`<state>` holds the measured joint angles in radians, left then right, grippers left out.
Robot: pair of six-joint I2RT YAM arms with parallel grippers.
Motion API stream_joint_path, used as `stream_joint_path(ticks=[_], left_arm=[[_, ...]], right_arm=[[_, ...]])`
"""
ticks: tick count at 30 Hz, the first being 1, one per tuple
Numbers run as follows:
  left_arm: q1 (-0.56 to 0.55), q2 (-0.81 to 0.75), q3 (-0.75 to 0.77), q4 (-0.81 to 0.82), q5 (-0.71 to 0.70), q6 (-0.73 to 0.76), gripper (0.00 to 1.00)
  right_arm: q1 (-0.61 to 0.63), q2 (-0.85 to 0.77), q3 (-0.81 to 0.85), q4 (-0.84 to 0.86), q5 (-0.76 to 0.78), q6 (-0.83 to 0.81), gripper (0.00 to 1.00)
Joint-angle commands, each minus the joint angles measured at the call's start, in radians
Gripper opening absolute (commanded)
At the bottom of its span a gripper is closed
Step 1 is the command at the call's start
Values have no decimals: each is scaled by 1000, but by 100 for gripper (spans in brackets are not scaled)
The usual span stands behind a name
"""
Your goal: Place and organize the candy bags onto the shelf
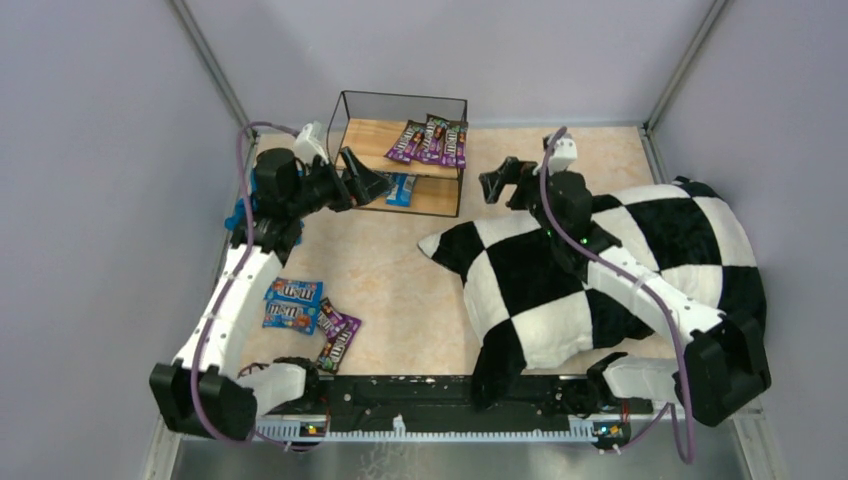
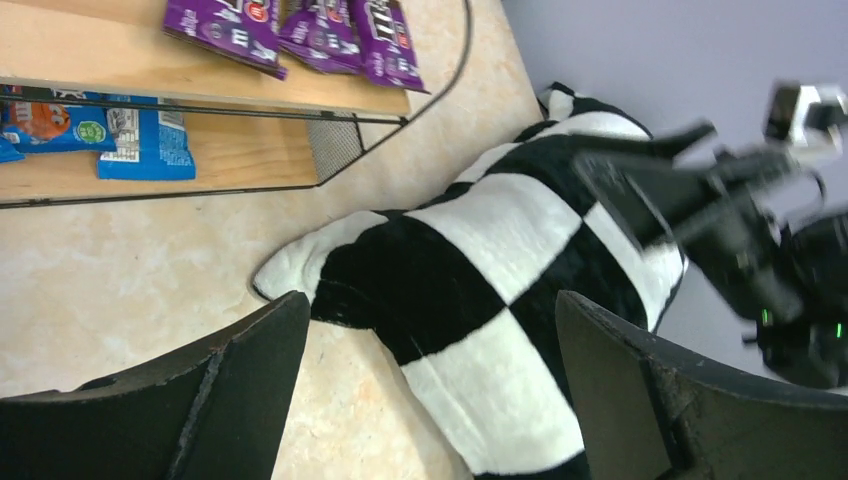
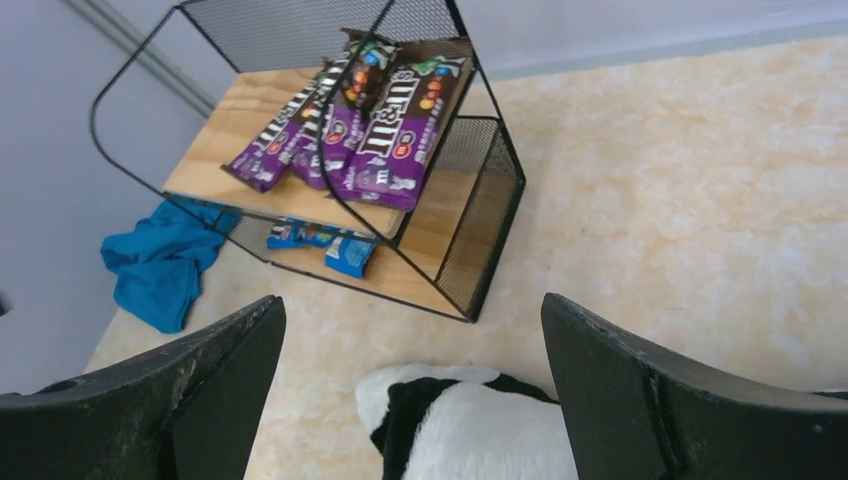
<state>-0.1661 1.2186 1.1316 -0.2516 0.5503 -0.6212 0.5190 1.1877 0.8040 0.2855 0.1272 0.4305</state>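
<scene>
Left hand (image 2: 430, 300) spread, loose candy bags (image 1: 295, 303) (overhead only)

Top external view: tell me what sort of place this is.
Probably a robot test cell: plain walls, two arms bolted at the table edge, staged shelf and candy bags.

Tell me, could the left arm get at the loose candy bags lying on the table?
Probably yes. The loose candy bags lie uncovered beside that arm, and the left gripper is open and empty by the shelf.
</scene>
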Motion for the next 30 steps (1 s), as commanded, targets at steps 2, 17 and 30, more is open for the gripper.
stream_joint_path(ticks=[2, 17, 30], left_arm=[[4, -172, -127, -75, 85, 109, 99], [4, -513, -318, -205, 22, 186, 99], [4, -537, -346, -217, 47, 185, 99]], right_arm=[[-71, 130, 213, -272, 10, 65, 98], [-137, 485, 562, -388, -29, 171, 97], [-246, 682, 649, -183, -332, 400, 86]])
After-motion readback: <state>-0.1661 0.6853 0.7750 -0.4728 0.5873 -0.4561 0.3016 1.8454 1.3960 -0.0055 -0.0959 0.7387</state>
